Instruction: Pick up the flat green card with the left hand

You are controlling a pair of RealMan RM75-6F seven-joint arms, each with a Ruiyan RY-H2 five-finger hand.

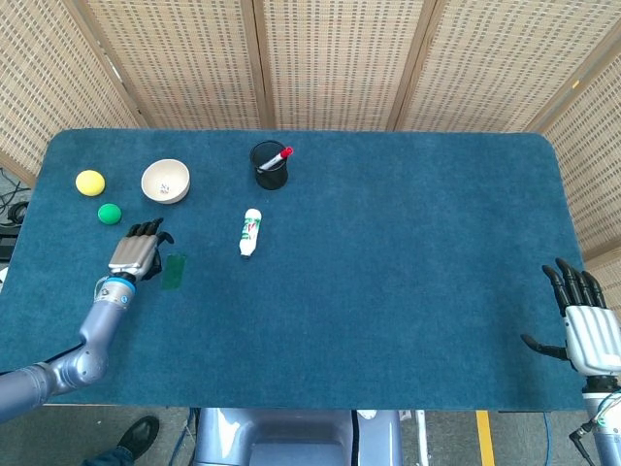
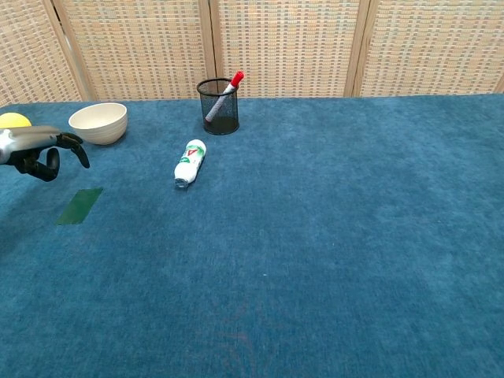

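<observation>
- My head view looks steeply down from high, taking in the whole table (image 1: 408,291)
- My chest view sits low, facing across it toward the wicker screen (image 2: 283,47)
- Both share the table's far left part

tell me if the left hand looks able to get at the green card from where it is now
Probably yes. The left hand hovers open just beside the green card, which lies flat on bare cloth. The green ball and bottle sit apart from it, so nothing blocks the way.
</observation>
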